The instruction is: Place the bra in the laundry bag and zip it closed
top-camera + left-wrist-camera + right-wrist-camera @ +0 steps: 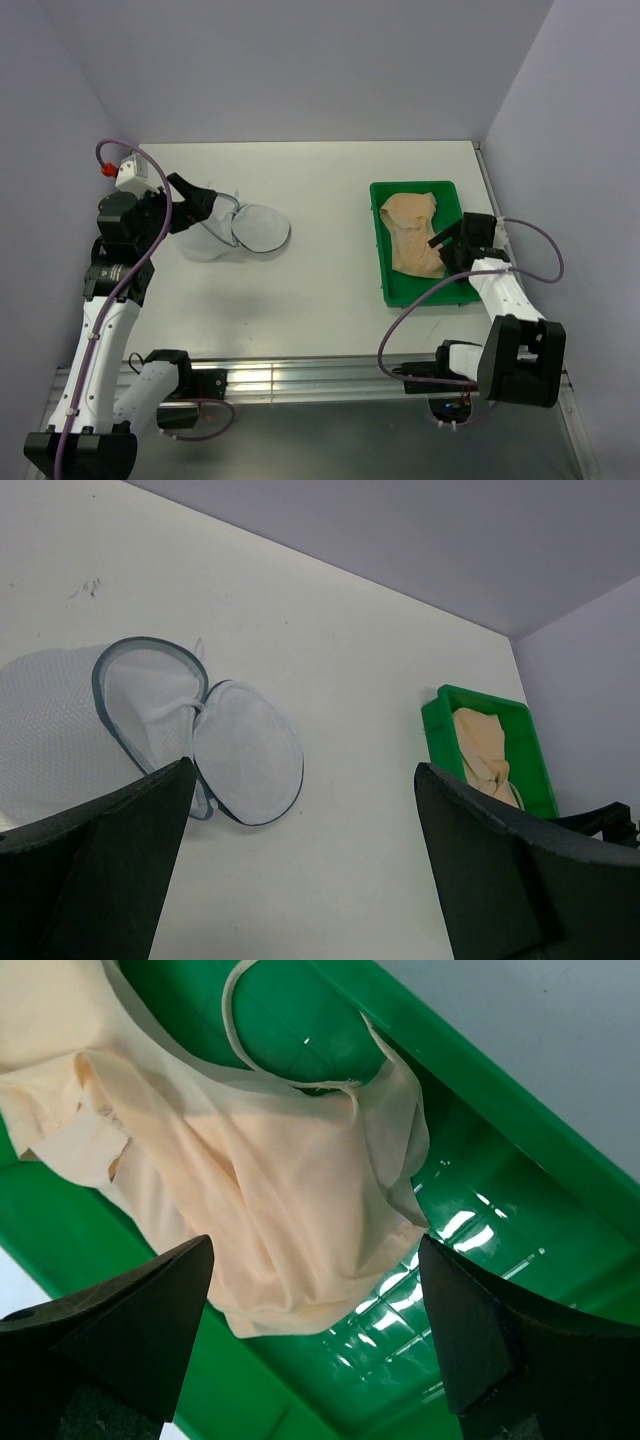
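Our right gripper (315,1260) is closest, its two black fingers (130,1330) spread wide and hanging just above the bra (270,1190), pinching nothing. We think it sits there so it can drop down and grab the soft cloth. Our left gripper (305,780) is spread wide too and holds nothing; it hangs near the laundry bag (50,720), we guess so it can help keep the mouth open. Under everything is the white table (320,200). On its right side sits a green tray (378,245), and the peach bra lies crumpled inside it, so it is not in the bag yet. On the left side, well apart from the tray, the white mesh bag lies with its dark zipper rim (140,640) undone and its round flap (245,755) folded out onto the table, which leaves a hole for the bra to go in. One thin strap (229,1030) loops out across the tray floor, and we think it could snag on the way up.
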Robot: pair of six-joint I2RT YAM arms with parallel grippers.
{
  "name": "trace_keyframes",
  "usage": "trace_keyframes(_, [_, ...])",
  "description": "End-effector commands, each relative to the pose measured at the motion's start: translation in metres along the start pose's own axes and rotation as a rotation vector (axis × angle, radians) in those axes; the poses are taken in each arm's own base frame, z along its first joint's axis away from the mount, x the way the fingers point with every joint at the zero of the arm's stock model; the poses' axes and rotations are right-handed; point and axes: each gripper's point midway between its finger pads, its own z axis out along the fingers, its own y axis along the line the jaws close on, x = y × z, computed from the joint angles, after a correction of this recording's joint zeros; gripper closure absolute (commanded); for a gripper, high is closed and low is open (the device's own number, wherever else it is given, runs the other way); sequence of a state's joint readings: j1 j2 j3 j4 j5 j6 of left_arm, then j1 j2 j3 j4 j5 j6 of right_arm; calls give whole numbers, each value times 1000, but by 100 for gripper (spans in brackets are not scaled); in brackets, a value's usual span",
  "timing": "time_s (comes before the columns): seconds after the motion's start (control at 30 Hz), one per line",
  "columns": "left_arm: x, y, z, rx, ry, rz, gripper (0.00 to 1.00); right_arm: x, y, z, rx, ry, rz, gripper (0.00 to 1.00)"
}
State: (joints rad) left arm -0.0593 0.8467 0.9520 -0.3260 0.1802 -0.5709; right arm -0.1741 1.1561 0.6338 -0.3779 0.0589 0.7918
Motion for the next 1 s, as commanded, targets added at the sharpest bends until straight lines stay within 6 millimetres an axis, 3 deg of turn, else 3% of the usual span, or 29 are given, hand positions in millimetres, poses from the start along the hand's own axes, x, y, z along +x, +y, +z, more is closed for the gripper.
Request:
trace_keyframes(0.0, [-12,-10,-2,43,-37,-3,1,-9,14,9,-46,-22,17,10])
trace_keyframes(0.47, [-11,-7,0,28,-40,-6,1,11,4,32,-54,17,36,15])
trace_keyframes(0.57, [-10,-7,0,28,-36,-8,1,10,4,32,-66,2,37,23])
trace_keyframes(0.67, [-10,-6,1,26,-37,-8,1,6,5,31,-83,-28,36,37])
trace_keyframes(0.97, [-9,-6,1,28,-34,-8,1,-26,19,12,-163,-196,10,67])
